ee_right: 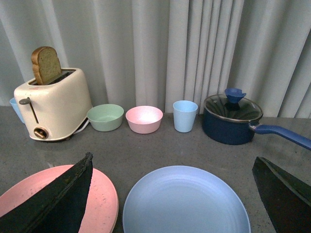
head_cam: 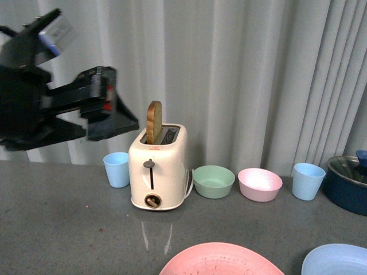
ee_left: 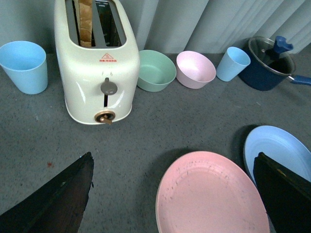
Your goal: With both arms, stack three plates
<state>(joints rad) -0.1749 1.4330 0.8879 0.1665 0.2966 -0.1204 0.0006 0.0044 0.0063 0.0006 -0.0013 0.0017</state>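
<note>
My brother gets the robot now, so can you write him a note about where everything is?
Left gripper: open, empty, held over the pink plate.
Right gripper: open, empty, held over the light blue plate.
Those two plates lie side by side on the table, not stacked. The cream plate is not in view.
Done: nothing visibly stacked yet.
Left: all the stacking.

Soft, even, fairly bright light fills all three views — shadows are soft-edged. In the front view the left arm (head_cam: 57, 103) is smeared with blur and nearly featureless black, and the grey table (head_cam: 69, 217) carries a faint pale reflection in front of the toaster (head_cam: 157, 172). In the left wrist view the pink plate (ee_left: 211, 194) throws a soft shadow toward the toaster — which bulges with wide-angle distortion. The pot's glass lid (ee_right: 233, 109) glints mildly.
</note>
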